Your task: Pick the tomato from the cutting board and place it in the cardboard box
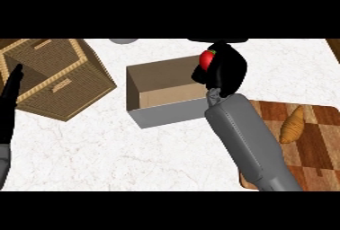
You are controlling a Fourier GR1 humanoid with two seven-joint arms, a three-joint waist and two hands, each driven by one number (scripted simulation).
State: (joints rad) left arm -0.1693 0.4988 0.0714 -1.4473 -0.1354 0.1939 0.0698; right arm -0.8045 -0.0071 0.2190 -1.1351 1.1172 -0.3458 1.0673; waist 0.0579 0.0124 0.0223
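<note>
My right hand [224, 67] is curled round the red tomato [206, 58], of which only a small part with a green stem shows at the hand's left side. The hand hangs over the far right part of the open cardboard box [149, 96], which stands at the middle of the white counter. The wooden cutting board [312, 134] lies at the right, under and beside my right forearm. My left hand [9, 96] rests open at the left edge, fingers pointing up.
A wicker basket [56, 76] stands at the far left, close to the left hand. A croissant [292, 126] lies on the cutting board. A grey round object [123, 40] shows at the counter's far edge.
</note>
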